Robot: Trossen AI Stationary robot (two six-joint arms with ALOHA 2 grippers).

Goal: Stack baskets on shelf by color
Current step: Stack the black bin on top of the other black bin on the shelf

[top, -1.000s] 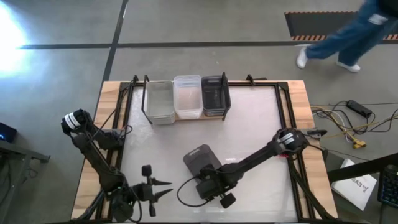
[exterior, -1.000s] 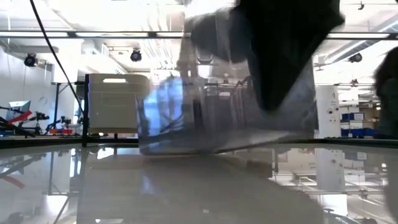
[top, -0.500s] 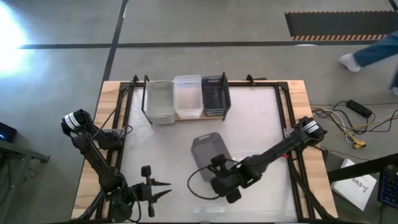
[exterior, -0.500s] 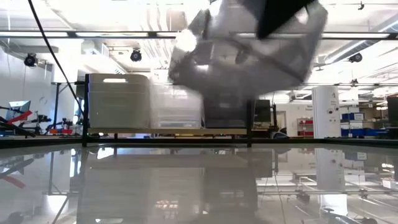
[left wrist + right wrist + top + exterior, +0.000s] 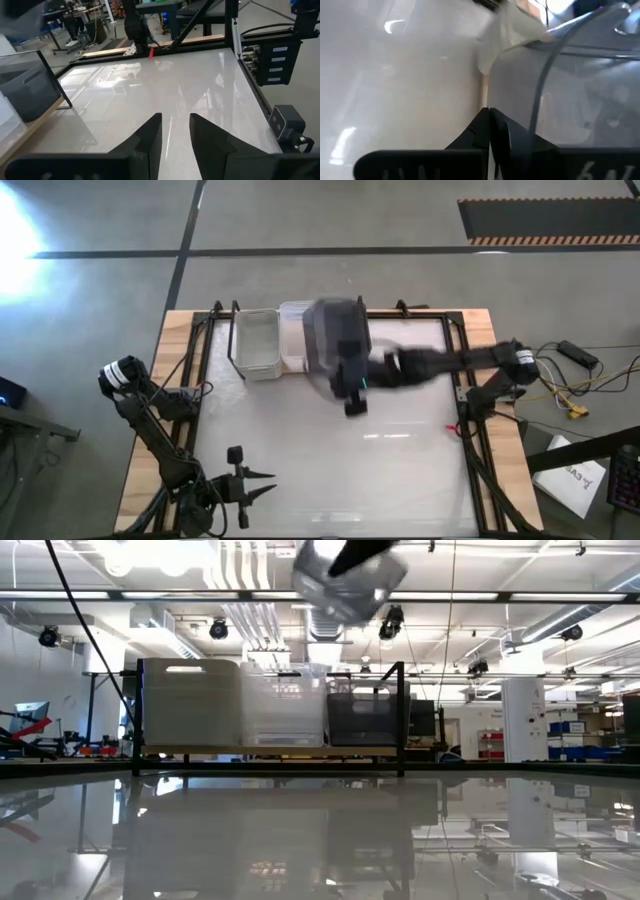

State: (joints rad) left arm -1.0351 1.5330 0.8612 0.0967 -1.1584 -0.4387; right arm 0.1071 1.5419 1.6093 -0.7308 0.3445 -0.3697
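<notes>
Right gripper (image 5: 345, 375) clamped on dark grey basket (image 5: 335, 340) held above the shelf (image 5: 270, 751), low view alone shows 3 baskets there, left gripper (image 5: 174, 132) parted near table corner.

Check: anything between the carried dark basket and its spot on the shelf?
Nothing visible. The right pincer holds the dark basket in the air above the shelf; only the matching dark basket sits there, open-topped.
</notes>
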